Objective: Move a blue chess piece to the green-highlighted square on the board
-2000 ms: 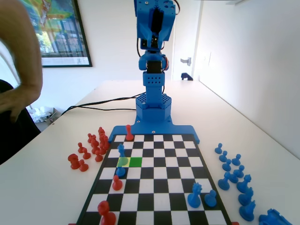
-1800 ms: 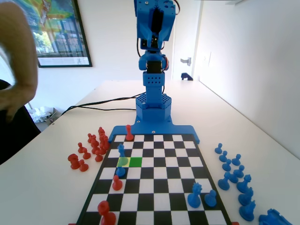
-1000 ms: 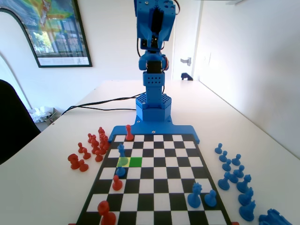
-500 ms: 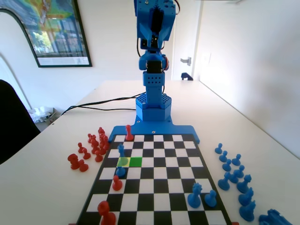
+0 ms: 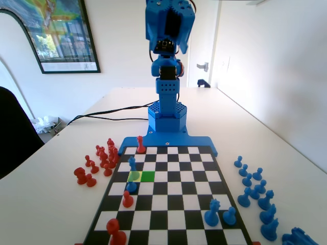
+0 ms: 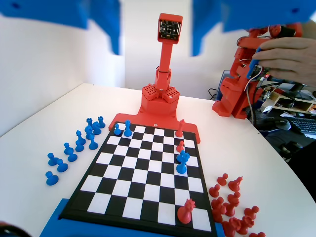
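**Gripper high and open, bishop-like piece far below and off to one side**

The blue chess piece (image 5: 132, 163) stands upright on the board (image 5: 168, 224), two rows out from the arm's end and near the left edge in the fixed view. Its long axis is vertical, with the knob on top and the flared base flat on its square. The paler yellow-green square (image 5: 134, 176) touches that square on the camera side. The green-highlighted square (image 5: 147, 176) lies just to the right of the yellow-green one, so it is the piece's diagonal neighbour. A squat blue pawn (image 5: 131, 186) sits one row nearer the camera, and a red pawn (image 5: 127, 199) sits beyond that. The green square itself is bare.

In the wrist view the gripper (image 6: 156, 49) hangs well above the table. Its two jaws are partly open with nothing between them. From there the piece lies down and forward, to the right of the midline between the jaws. I can't cleanly separate it from the pawn behind it, because the two blue shapes overlap around one spot (image 6: 182, 162).

The blue arm (image 5: 167, 76) is folded up tall over its base. I judge the coming move to be a long descent out over the board, angled toward that side, with the jaws coming down over the stem from above. The pawn close by leaves little room on that side.
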Robot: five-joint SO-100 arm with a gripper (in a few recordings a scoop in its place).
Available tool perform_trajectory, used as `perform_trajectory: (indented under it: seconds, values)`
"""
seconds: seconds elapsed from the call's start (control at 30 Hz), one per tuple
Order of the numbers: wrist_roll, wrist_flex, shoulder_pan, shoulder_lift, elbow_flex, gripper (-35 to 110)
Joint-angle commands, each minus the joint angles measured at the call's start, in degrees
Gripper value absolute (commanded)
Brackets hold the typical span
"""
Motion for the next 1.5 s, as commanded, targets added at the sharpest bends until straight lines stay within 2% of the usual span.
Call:
perform_trajectory:
  seconds: [0.0,0.37,0.7,0.9,1.1,1.47]
  values:
    - [-0.79,-0.88,0.44,1.32,0.35,1]
    - [0.7,-0.18,0.44,-2.37,-1.76,1]
    - [6.24,1.14,-0.62,-23.82,-16.61,1]
    - [7.56,-2.55,4.48,-36.21,-19.78,1]
    - [6.06,0.35,11.25,-52.21,-26.46,1]
    - [-0.88,-14.94,14.85,-62.49,-16.79,2]
